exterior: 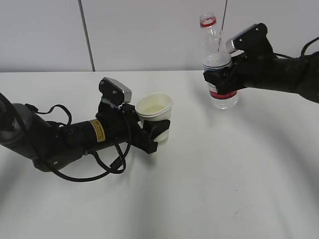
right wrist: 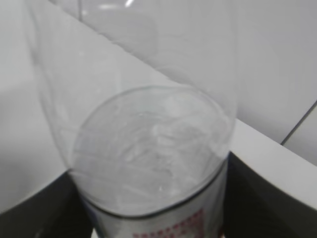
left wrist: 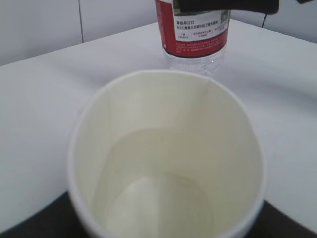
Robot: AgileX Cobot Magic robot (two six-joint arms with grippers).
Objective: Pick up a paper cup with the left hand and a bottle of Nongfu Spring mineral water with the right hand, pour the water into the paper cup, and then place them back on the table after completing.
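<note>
the exterior view takes in both arms at once: the left end effector (exterior: 155,130) is pinching the paper cup (exterior: 155,113) by its lower wall, cup upright, mouth open upward, close over the white desk (exterior: 224,179); whether its base touches the surface cannot be told. the right end effector (exterior: 221,79) is clamped around the middle of the bottle (exterior: 218,64), which stands upright with a red ring at its open neck, base at or just above the desk near the far edge.

the left wrist view alone looks down into the cup (left wrist: 166,158) and shows the water (left wrist: 163,188) standing about halfway up, with the cream inner wall bare above it. beyond the cup's rim it catches the bottle's red and white label (left wrist: 200,27) and clear base, with a black finger across the top of the label.

the right wrist view alone shows the water level inside the bottle (right wrist: 148,148), a round clear surface just above the label, with dark end effector fingers (right wrist: 39,208) on both sides.

cup and bottle stand well apart. the desk's near half and right side lie open, and the wall runs close behind the bottle.
</note>
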